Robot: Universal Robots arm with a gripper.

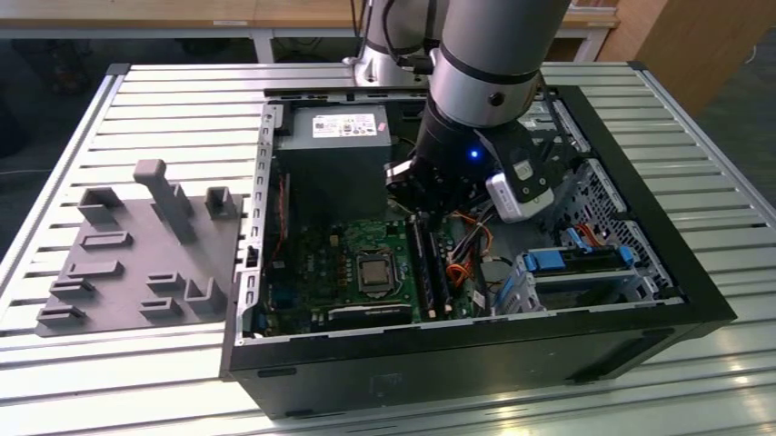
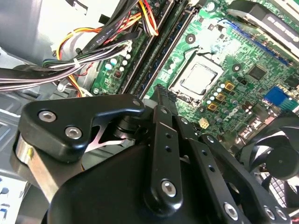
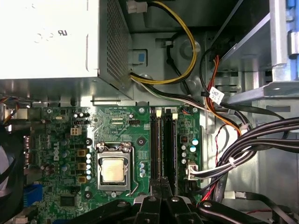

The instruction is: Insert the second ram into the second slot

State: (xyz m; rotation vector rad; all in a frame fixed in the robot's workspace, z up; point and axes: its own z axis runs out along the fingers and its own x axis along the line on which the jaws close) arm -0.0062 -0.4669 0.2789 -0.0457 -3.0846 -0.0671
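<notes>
A ribbed grey metal table [image 1: 145, 100] carries an open black steel computer case [image 1: 679, 300] with a white-labelled power supply; its print is illegible. The black gripper [image 3: 161, 186], fingers pinched together, hovers over the dark ram strip [image 3: 156, 144] seated beside the green motherboard's [image 3: 60, 140] square silver processor.

In the exterior view the arm [image 1: 485, 82] hides the upper ends of the memory slots [image 1: 427, 268], and in both wrist views the gripper [image 3: 161, 184] covers their near ends, its fingertips unclear.
</notes>
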